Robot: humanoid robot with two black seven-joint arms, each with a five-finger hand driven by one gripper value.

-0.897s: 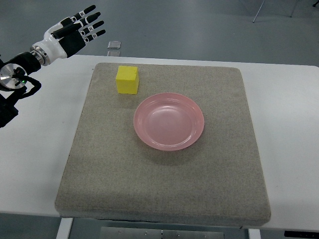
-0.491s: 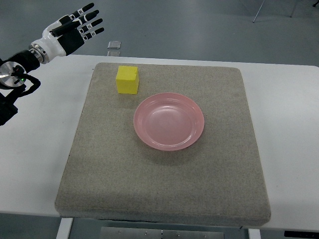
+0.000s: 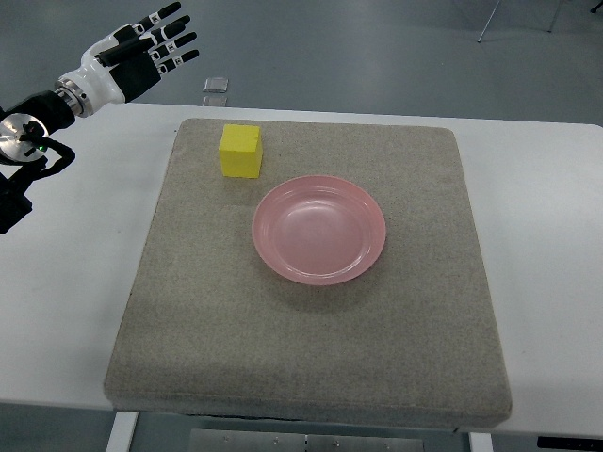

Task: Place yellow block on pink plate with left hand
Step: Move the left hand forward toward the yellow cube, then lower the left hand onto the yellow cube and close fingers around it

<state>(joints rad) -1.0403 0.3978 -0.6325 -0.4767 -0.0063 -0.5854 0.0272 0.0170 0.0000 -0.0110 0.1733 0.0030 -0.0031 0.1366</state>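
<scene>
Left hand [image 3: 141, 58] slightly higher

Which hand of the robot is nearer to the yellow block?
Left. The left hand hovers open up-left of the yellow block, apart from it, beyond the mat's far-left corner. The right hand is out of view.

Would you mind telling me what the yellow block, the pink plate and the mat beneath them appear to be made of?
Yellow block: likely foam or painted wood; matte, no glare, softly rounded edges.
Pink plate: probably plastic; smooth, slightly glossy, with faint highlights along the rim.
Grey mat: looks like felt or woven fabric; speckled, fibrous, non-reflective, with thick padded edges.
</scene>
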